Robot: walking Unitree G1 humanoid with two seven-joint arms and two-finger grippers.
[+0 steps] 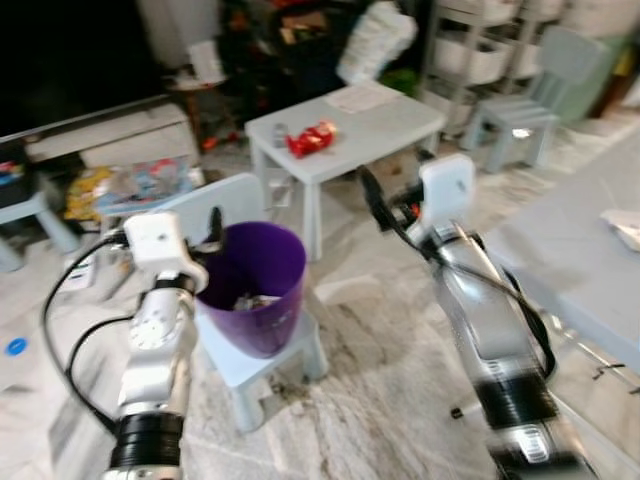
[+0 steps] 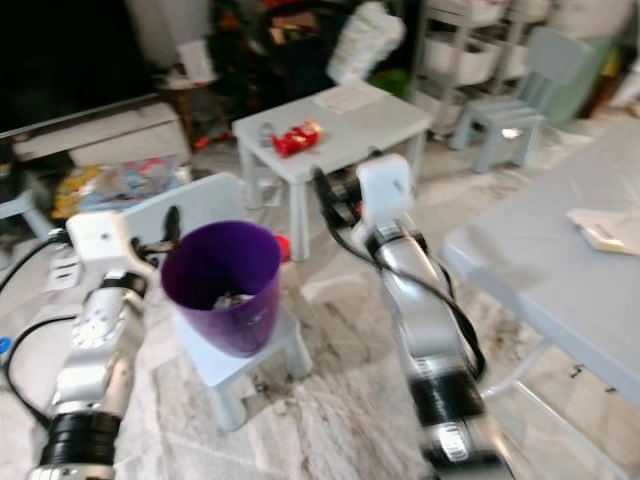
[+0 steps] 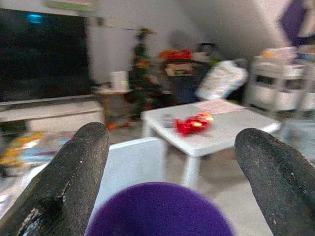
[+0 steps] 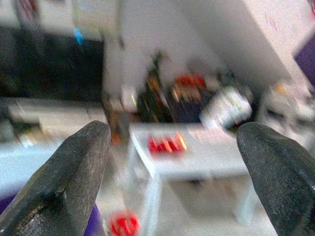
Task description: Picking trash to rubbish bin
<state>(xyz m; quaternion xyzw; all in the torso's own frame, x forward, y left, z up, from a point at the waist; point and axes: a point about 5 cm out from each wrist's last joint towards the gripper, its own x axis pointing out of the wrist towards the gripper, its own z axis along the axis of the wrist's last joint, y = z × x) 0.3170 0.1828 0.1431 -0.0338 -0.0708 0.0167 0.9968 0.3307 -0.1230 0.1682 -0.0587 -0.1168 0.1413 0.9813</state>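
Purple plastic makes up the rubbish bin (image 1: 253, 288), which stands upright on the seat of a small pale-blue chair (image 1: 262, 360) on the marble floor (image 1: 380, 400). At the bottom of the bin lie a few pale scraps (image 1: 250, 300), too blurred to name.

Beyond the bin stands a low white counter (image 1: 385, 125). On it lies a red wrapper (image 1: 312, 138), crumpled and shiny, near the counter's left end, with a small grey thing just beside it and a sheet of paper (image 1: 362, 97) toward the far edge. On the floor beside the counter's leg sits a small red thing (image 4: 123, 223), blurred.

The left end effector (image 3: 172, 167) is held just at the bin's left rim, level with its mouth; its two black fingers (image 3: 74, 172) are spread wide with nothing between them, and the bin's purple rim shows below the gap. The right end effector (image 4: 174, 167) is raised to the right of the bin, between it and the low counter, pointing toward the red wrapper; its fingers (image 4: 64, 172) are likewise spread wide and hold nothing.

At the right runs a larger pale-blue counter (image 2: 540, 260) carrying a folded paper (image 2: 605, 228). White storage bins on a rack (image 1: 480, 50) stand against the far wall.
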